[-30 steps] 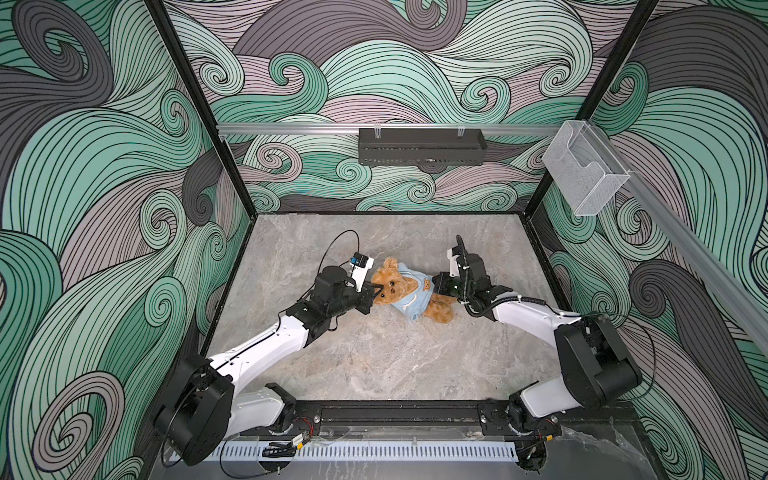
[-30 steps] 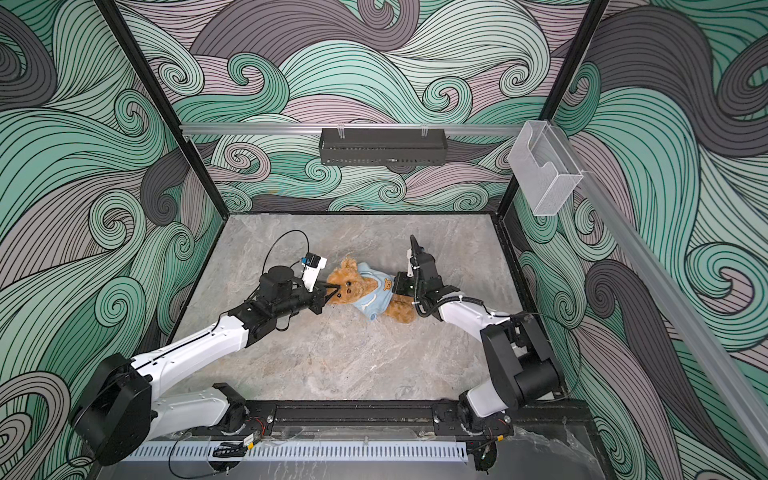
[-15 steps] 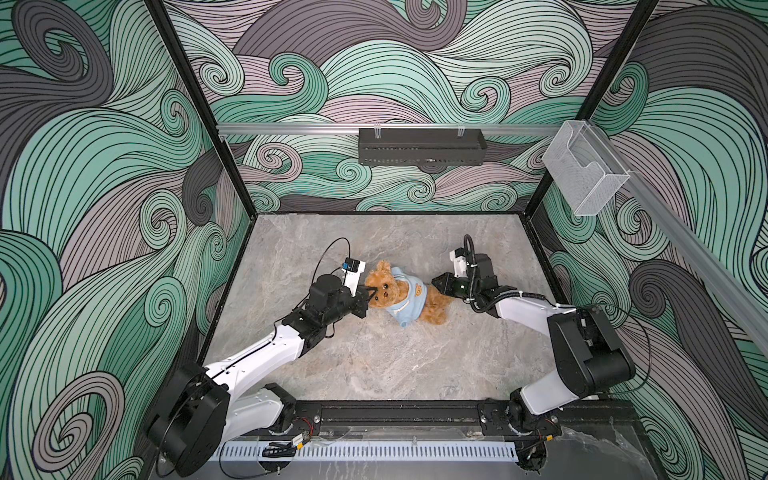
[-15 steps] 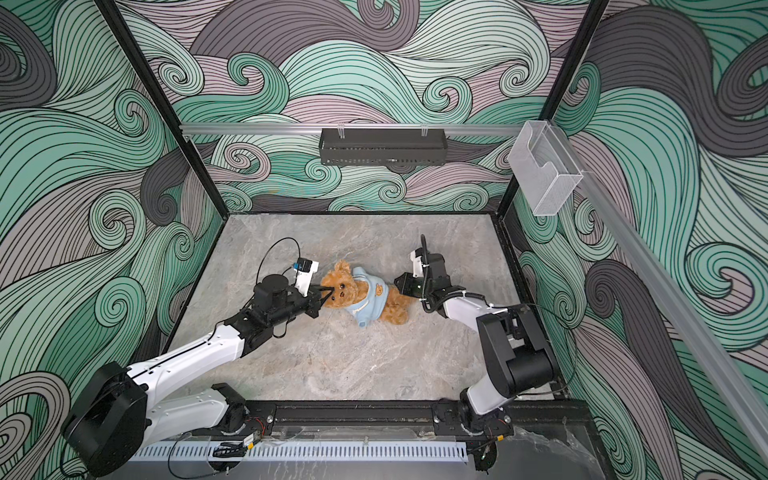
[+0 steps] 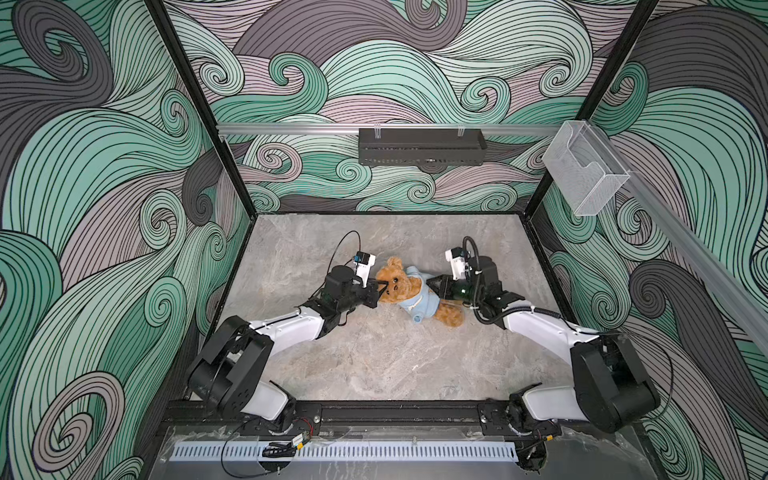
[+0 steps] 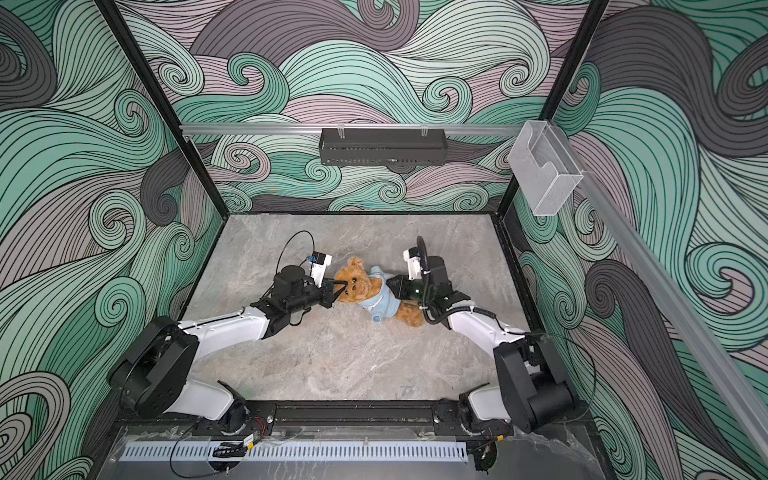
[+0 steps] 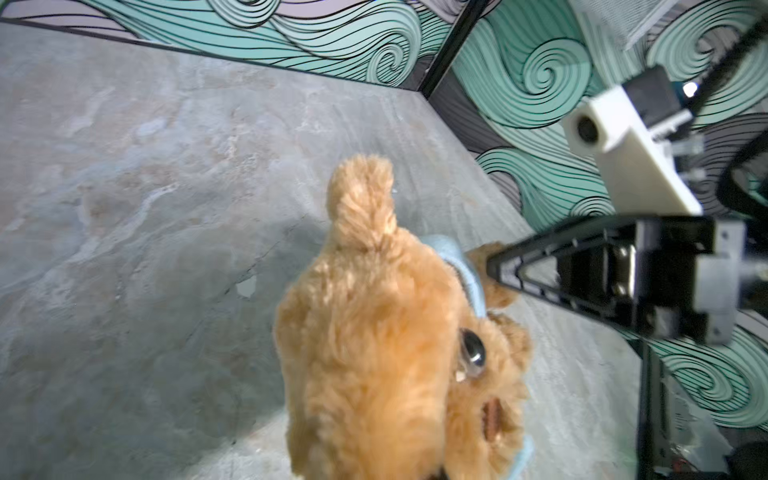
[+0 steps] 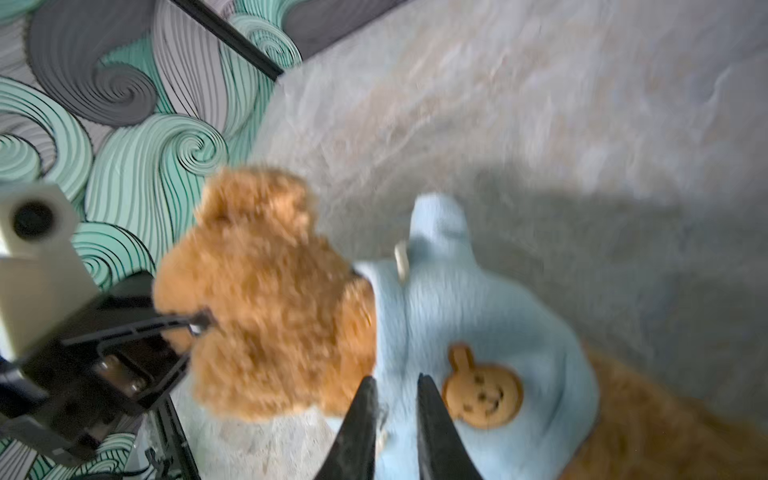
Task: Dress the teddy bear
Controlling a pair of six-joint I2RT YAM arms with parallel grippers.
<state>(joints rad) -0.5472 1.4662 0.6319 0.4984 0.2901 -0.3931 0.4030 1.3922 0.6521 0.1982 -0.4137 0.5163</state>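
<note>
The bear [image 5: 397, 286] lies face-up at the middle of the table [image 5: 374, 361], head to the left and legs trailing right and near. A pale-blue garment [image 5: 417, 302] covers its torso, patch [image 8: 482, 395] upward. The near sleeve [image 5: 417, 318] juts out with no paw showing at its cuff, so the dressing looks nearly but not quite done.

The left gripper [image 5: 379, 287] is set against the fur of the head, jaws narrow. It seems placed to steady the toy so it cannot slide. Whether it actually grips the fur cannot be told.

From the right, the right gripper [image 8: 395, 380] moves its tips over the garment's chest by the neckline, a slim gap between them. That is probably a position for tugging the cloth straight. The blur hides whether any cloth is pinched.
</note>
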